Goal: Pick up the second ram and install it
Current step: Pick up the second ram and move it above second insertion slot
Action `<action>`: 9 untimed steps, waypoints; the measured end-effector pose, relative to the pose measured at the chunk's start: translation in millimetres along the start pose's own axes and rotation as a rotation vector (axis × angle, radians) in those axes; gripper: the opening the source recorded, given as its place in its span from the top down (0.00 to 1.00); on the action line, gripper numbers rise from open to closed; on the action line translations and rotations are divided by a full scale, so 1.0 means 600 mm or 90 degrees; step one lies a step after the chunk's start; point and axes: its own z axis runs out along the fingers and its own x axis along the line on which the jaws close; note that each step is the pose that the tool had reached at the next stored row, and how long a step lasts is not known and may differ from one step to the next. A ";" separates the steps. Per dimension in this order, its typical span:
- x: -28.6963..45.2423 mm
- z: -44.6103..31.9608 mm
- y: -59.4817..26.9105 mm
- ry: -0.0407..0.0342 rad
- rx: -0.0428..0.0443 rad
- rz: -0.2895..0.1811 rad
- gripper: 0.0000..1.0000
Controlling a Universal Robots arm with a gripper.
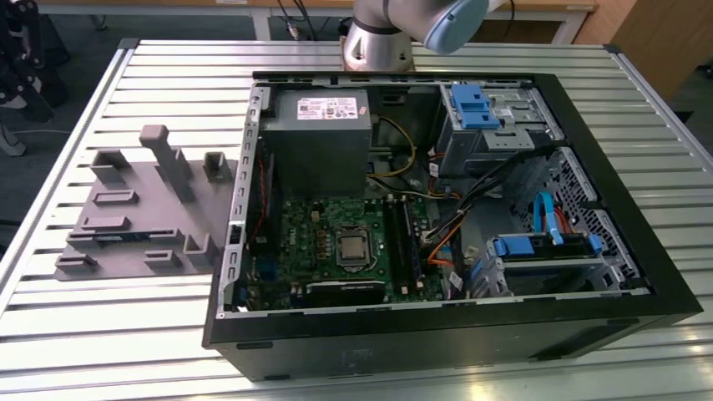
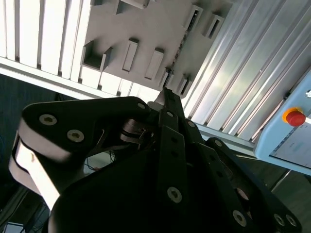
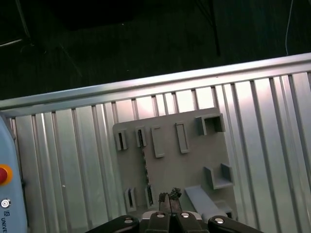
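In both wrist views I look down from high up on the grey fixture, which lies on the slatted table. A thin dark toothed strip stands on edge between two of its slots. It looks like the second ram seen edge-on. My gripper hangs well above the fixture, near one end of that strip. Its fingers are shut and I see nothing between them. In the exterior view the fixture sits to the left of the open computer case, whose green motherboard has dark memory slots.
The arm's base stands behind the case, and the arm leaves the top of the exterior view. Inside the case are a grey power supply, blue drive brackets and cables. A pale box with a red button stands beside the table.
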 end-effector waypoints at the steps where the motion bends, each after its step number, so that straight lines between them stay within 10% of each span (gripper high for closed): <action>1: 0.000 0.000 0.000 0.0001 0.0000 -0.003 0.89; 9: 0.000 0.000 0.001 0.0008 -0.0005 -0.026 0.89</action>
